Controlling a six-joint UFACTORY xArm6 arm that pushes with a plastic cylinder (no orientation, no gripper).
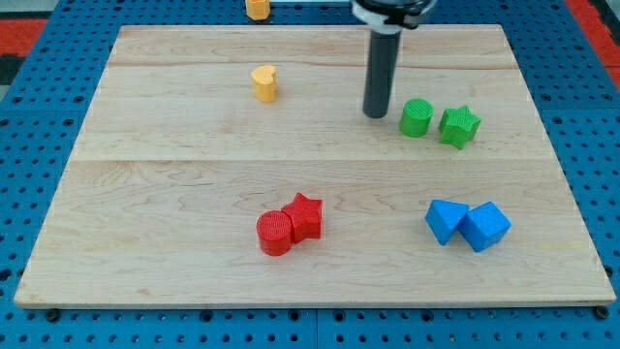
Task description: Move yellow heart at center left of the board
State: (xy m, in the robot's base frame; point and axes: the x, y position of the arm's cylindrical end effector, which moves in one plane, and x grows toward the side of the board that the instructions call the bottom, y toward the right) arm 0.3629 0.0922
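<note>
The yellow heart (264, 82) stands on the wooden board (174, 194) in the upper middle, a little left of centre. My tip (376, 114) rests on the board well to the heart's right, at about the same height in the view. It sits just left of the green cylinder (417, 117), with a small gap between them. The rod rises from the tip to the view's top edge.
A green star (459, 126) sits just off the green cylinder's right side. A red cylinder (275, 233) and red star (304, 215) sit together at lower middle. Two blue blocks (446, 220) (484, 226) sit at lower right. Another yellow block (257, 8) lies beyond the board's top edge.
</note>
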